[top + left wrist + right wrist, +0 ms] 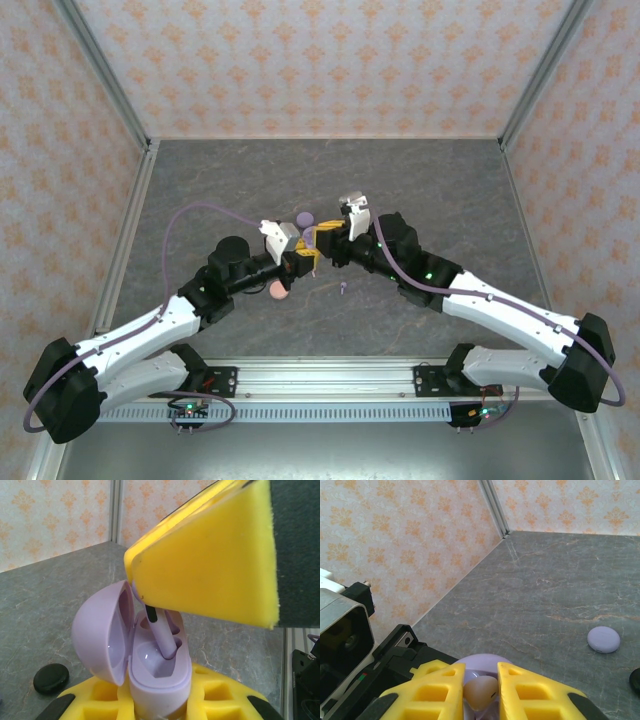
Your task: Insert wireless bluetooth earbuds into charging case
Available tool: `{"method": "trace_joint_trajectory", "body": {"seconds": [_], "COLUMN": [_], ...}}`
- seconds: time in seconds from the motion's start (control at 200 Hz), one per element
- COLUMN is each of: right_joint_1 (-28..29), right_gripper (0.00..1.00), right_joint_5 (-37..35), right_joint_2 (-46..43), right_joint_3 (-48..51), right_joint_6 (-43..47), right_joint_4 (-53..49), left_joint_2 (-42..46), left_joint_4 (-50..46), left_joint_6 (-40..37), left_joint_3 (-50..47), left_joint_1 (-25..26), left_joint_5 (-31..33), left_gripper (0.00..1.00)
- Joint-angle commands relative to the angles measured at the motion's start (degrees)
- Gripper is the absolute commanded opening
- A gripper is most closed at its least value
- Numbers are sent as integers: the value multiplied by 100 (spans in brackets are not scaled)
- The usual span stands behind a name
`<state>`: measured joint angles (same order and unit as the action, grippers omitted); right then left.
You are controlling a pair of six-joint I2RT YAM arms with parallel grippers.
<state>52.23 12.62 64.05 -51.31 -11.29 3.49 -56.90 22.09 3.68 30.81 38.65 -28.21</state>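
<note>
Earbud (162, 637), pinched by the right gripper (481, 672), sat partly in the open case (155, 677). The left gripper (160, 701) clamped that case. I judged the next move needed a straight, gentle push down.

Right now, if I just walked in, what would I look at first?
The big yellow fingers would catch your eye first, where the two arms meet in the middle. The left gripper holds an open lilac case upright, and the right gripper holds a lilac earbud stem-down in it. A round lilac disc lies on the table farther off.
</note>
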Motion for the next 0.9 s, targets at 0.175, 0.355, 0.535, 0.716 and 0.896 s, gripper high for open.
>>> {"method": "trace_joint_trajectory", "body": {"seconds": [0.175,0.355,0.535,0.716,0.896], "right_joint_1": [42,41,42,42,42], "right_gripper": [21,21,23,23,30], "right_joint_5": [510,526,522,452,387], "right_joint_2": [-130,-131,-38,2,18], "right_joint_3": [182,194,66,-94,-224], "right_joint_6": [100,77,0,-5,-80], "right_joint_4": [-6,-10,-82,-194,-345], "left_joint_2": [39,30,22,20,22], "left_joint_4": [200,204,200,200,198], "left_joint_6": [98,100,103,98,88], "left_joint_3": [184,192,189,180,162], "left_joint_1": [46,46,46,46,46], "left_joint_5": [131,131,106,96,87], "left_gripper": [4,4,4,4,4]}}
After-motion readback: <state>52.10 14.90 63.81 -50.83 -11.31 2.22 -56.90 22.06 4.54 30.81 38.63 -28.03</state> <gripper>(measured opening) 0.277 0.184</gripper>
